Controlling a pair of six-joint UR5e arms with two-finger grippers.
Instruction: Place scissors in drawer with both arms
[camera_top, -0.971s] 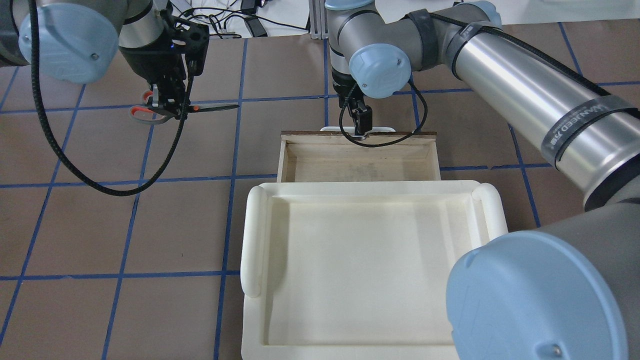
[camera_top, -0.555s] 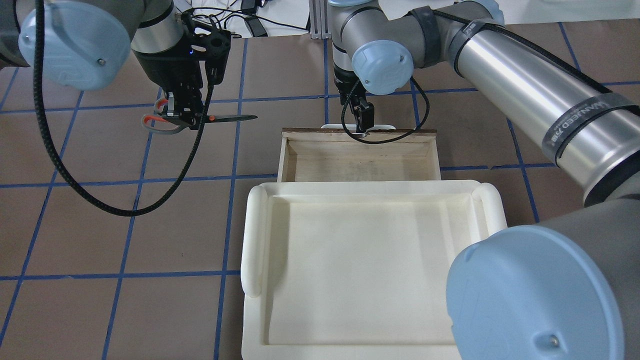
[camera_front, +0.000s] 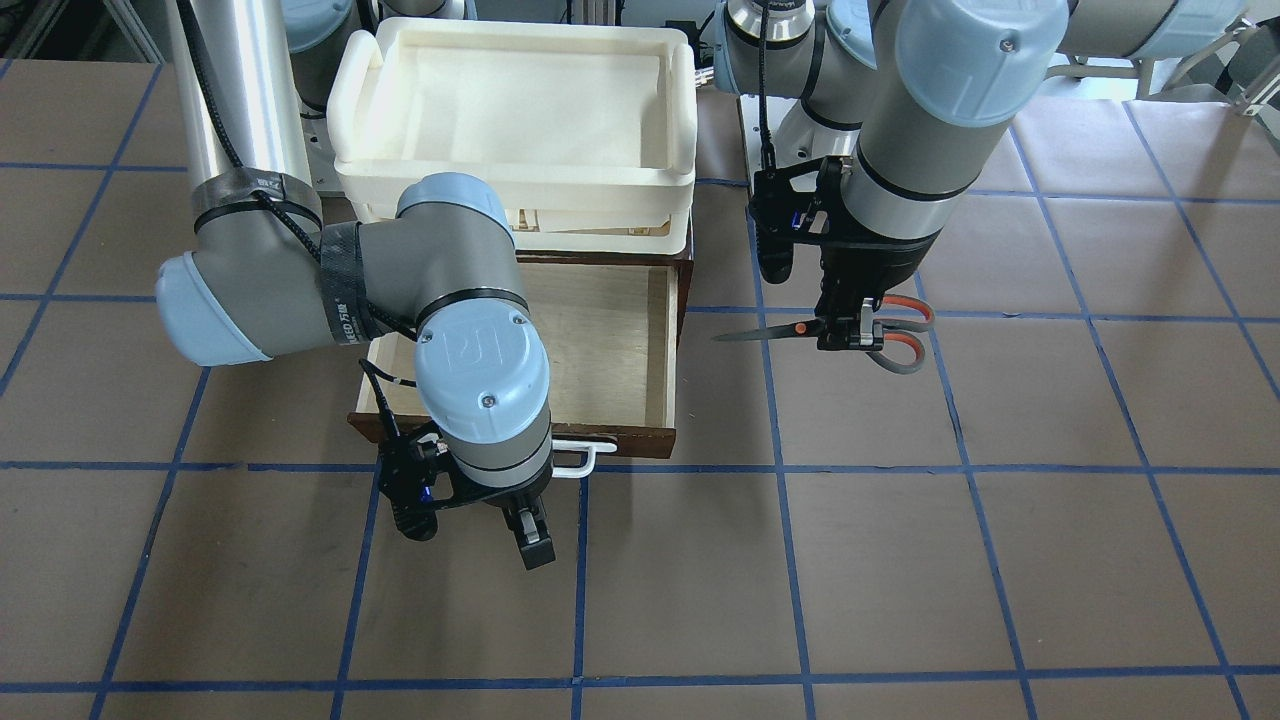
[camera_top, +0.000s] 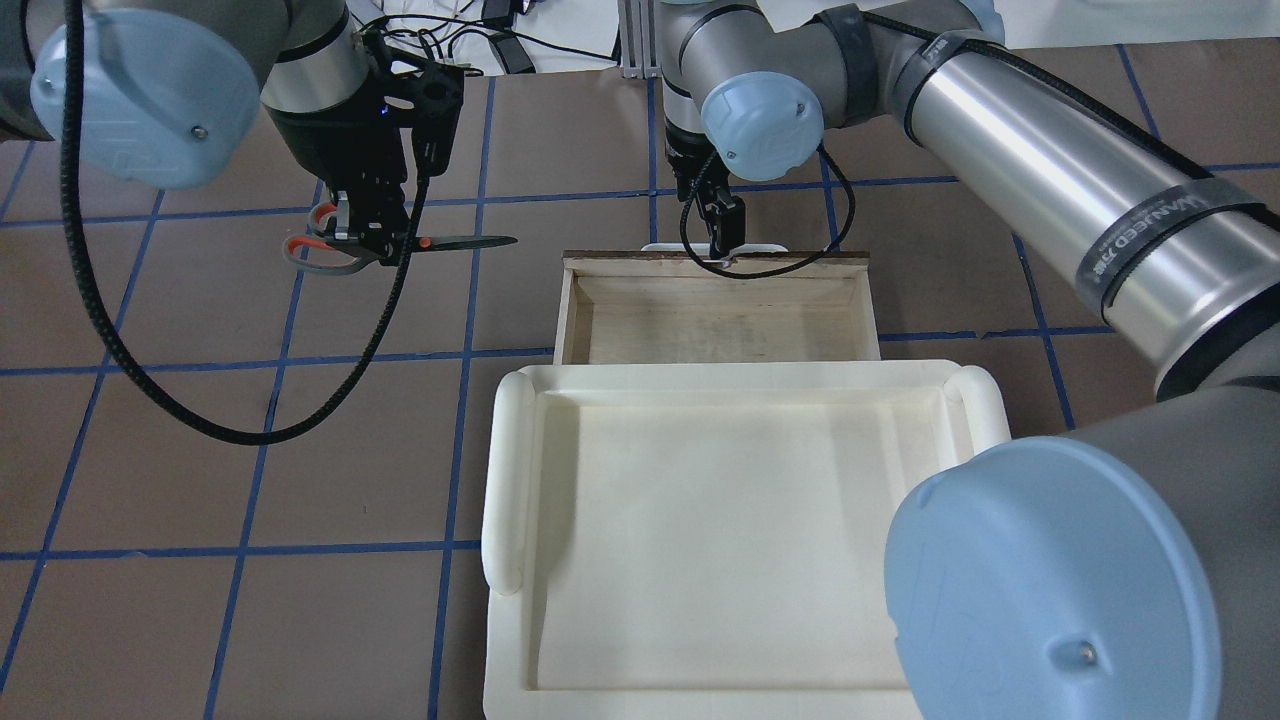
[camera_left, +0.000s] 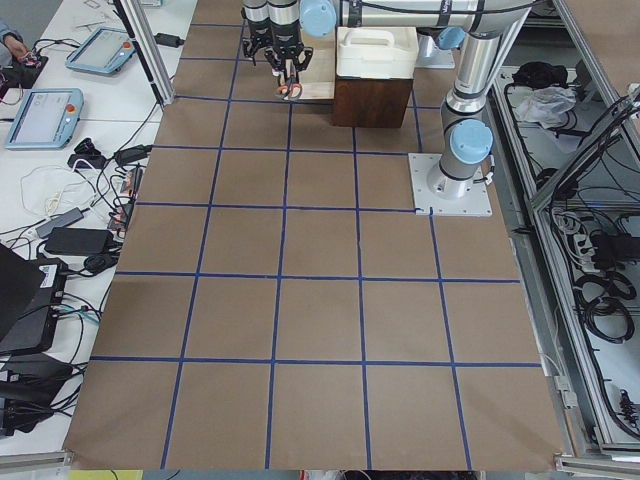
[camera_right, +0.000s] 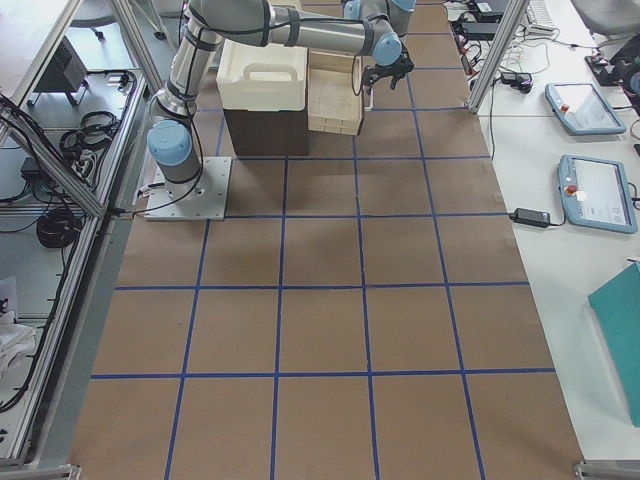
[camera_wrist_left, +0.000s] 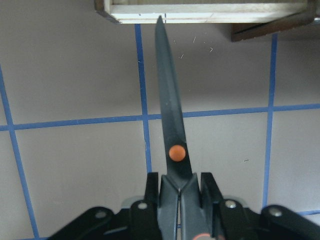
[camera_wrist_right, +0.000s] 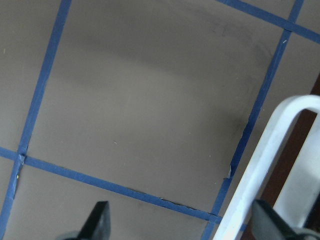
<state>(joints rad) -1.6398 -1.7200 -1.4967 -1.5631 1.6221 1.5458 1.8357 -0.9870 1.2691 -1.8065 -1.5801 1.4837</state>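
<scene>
My left gripper (camera_top: 365, 232) is shut on the scissors (camera_top: 470, 241) just behind the orange pivot and holds them level above the table, left of the drawer (camera_top: 572, 310). The blades point at the drawer. In the left wrist view the scissors' (camera_wrist_left: 167, 100) tip reaches the drawer's side edge. In the front view the left gripper (camera_front: 850, 330) holds the scissors (camera_front: 750, 335) right of the drawer (camera_front: 660, 350), which stands pulled out with a bare pale inside. My right gripper (camera_front: 530, 535) is open and empty just beyond the white handle (camera_front: 585, 458). The handle (camera_wrist_right: 260, 170) lies by one fingertip (camera_wrist_right: 270, 225).
A cream-white tray (camera_top: 500, 480) sits on top of the dark cabinet (camera_left: 372, 95) that holds the drawer. The right arm's black cable (camera_top: 790, 275) hangs over the drawer's front edge. Brown table with blue tape lines lies all around.
My left gripper carried the scissors to the right, toward the drawer. The drawer front and handle slid a little farther out, and my right gripper moved slightly away with them.
</scene>
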